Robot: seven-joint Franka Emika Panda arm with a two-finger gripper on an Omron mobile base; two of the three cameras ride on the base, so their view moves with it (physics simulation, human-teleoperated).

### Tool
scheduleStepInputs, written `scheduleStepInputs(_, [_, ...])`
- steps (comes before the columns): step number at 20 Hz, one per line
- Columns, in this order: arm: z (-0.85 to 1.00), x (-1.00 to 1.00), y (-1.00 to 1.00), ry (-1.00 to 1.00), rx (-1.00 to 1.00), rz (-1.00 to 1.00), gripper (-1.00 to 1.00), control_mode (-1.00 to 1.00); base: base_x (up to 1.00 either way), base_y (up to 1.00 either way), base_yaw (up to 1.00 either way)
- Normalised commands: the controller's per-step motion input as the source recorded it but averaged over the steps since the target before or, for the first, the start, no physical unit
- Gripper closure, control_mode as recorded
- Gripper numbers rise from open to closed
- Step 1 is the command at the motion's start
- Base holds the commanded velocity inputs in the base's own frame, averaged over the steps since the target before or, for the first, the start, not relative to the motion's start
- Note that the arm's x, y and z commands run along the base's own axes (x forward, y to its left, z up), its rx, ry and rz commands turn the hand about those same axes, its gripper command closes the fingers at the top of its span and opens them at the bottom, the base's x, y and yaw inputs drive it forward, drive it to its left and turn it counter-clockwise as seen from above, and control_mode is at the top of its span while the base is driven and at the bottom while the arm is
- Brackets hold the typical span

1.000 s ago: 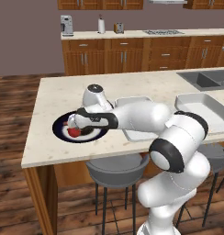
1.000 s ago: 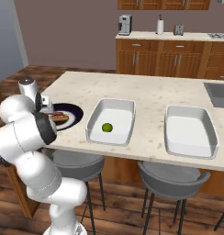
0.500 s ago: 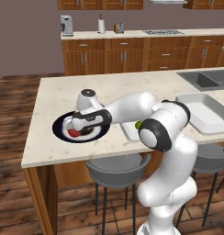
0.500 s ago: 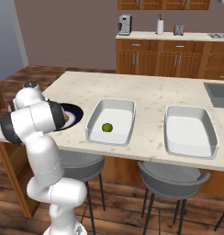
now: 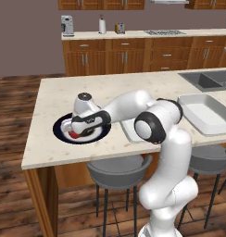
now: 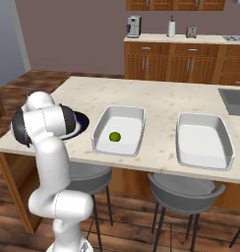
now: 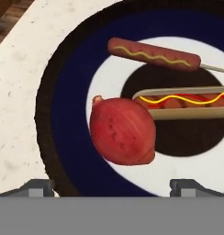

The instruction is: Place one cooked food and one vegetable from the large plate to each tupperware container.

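Observation:
The large plate (image 7: 63, 110) with its dark rim lies right under my hand. On it are a red onion (image 7: 123, 131), a hot dog in a bun (image 7: 182, 103) and a mustard-striped sausage on a stick (image 7: 153, 54). My gripper (image 7: 113, 188) is open, its fingertips (image 7: 38, 187) standing wide either side of the onion, just short of it. From the left base the gripper (image 5: 80, 131) hangs low over the plate (image 5: 59, 132). The near tupperware container (image 6: 103, 127) holds a small green vegetable (image 6: 114, 136). Nothing lies in the far container (image 6: 204, 142).
The arm stretches across the near container (image 5: 129, 133) in the left base view. A grey sink (image 5: 205, 79) is set in the counter beyond the far container (image 5: 204, 113). Grey stools (image 6: 183, 189) stand under the counter's front edge.
The elbow has swung left and the hand has settled lower over the plate's near side. The jaws stay wide open and the food has not moved.

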Motion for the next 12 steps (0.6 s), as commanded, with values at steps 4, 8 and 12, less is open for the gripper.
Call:
scheduleStepInputs(4, [-0.06,0.19,0.0,0.01,0.0,-0.01,-1.0,-1.0,0.0,0.0,0.0])
scheduleStepInputs(8, [-0.19,0.17,0.0,0.04,0.0,-0.03,-1.0,-1.0,0.0,0.0,0.0])
scheduleStepInputs(12, [-0.29,0.03,0.0,0.1,0.0,-0.03,-1.0,-1.0,0.0,0.0,0.0])
